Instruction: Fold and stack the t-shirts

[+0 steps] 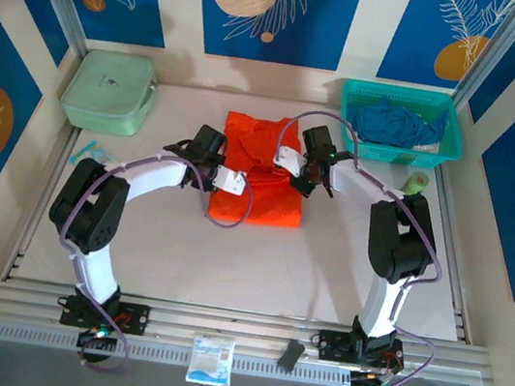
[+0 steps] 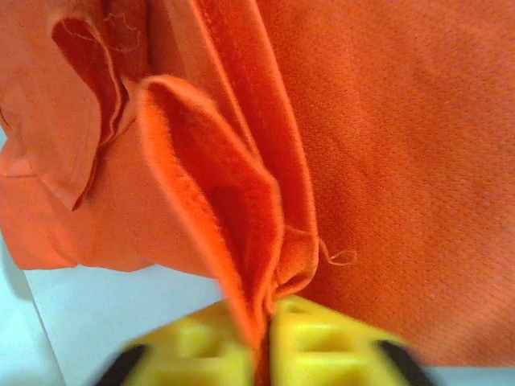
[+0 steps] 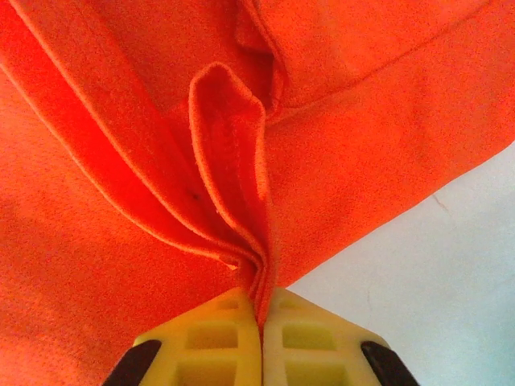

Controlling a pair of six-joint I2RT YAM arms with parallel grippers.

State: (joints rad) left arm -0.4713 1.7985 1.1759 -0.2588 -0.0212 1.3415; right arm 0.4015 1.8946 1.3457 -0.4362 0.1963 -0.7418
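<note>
Left jaws pinch a fold of the orange tee (image 2: 386, 161). In the left wrist view a hemmed edge of the cloth runs down between two yellow ribbed fingers (image 2: 201, 350) that stand almost together. Right jaws are pressed onto another fold of the same tee: a narrow stitched loop is drawn into the slit between their yellow fingers (image 3: 213, 346).

Up close the fabric is a fine pitted knit, soft, with rolled hems and a loose thread curling near the left grip. Each wrist view also catches a wedge of pale, smooth surface (image 2: 80, 322) beside the cloth.

From above, the knit texture is lost and the layout appears. A white packet (image 1: 212, 357) and a small dark piece (image 1: 291, 355) lie on the slotted rail at the near edge. The left arm (image 1: 143, 175) and right arm (image 1: 393, 234) both bend inward. The tee lies mid-surface as a rumpled, roughly rectangular patch. The left jaws are at its left edge and the right jaws over its upper right part.

Bare surface lies open between the tee and the arm bases, and to the tee's left. The strip on its right is narrower.

At the far left sits a pale green case (image 1: 109, 91) with rounded corners. At the far right a teal mesh basket (image 1: 400, 157) holds the crumpled blue tee (image 1: 394, 124), apart from the orange one.
</note>
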